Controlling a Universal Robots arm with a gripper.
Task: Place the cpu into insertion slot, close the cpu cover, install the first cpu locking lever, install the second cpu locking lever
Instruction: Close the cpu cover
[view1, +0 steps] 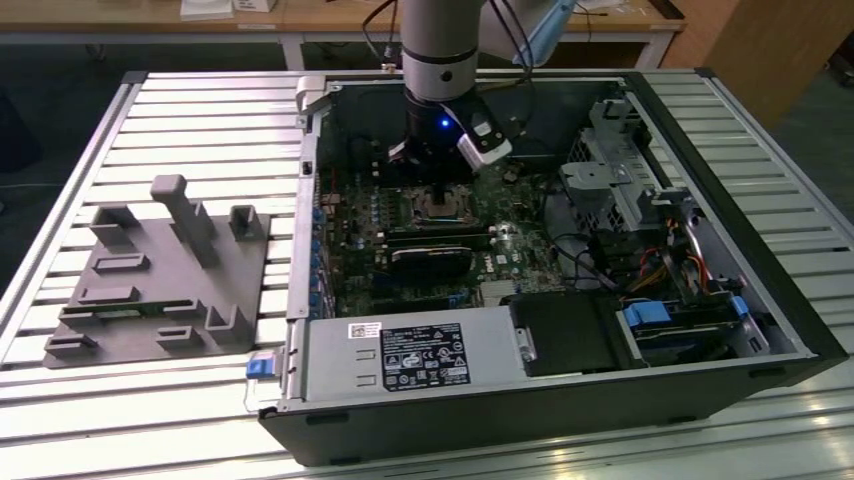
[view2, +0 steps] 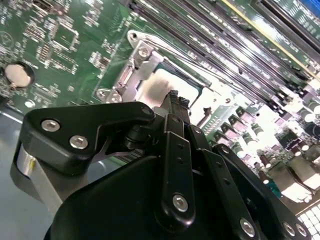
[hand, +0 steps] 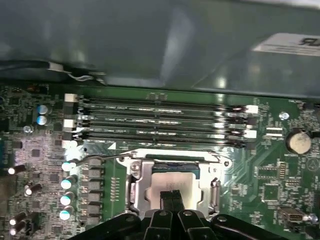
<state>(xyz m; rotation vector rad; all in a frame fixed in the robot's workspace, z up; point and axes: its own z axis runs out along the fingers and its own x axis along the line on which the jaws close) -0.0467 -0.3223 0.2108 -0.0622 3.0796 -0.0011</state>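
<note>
While the black gripper (hand: 172, 196) hangs nearest, jaws pinched narrow and holding nothing, its tips are at or just above the small silvery-grey square cpu (hand: 175, 181), which sits in the metal-framed insertion slot (view1: 438, 203). The thin silvery cpu cover (hand: 136, 182) appears down around it. Beyond lies a bent wire lever (hand: 102, 159). Judgement: push it low and steady, without slipping off.

The cpu (hand: 172, 182) is sitting in the insertion slot (view1: 439, 207), the cpu cover (hand: 141, 186) lying over its edges. Memory slots (hand: 160, 122) are running just beside it. The gripper (hand: 172, 199) is hanging directly above the cpu, inside the computer case (view1: 534, 420).
</note>
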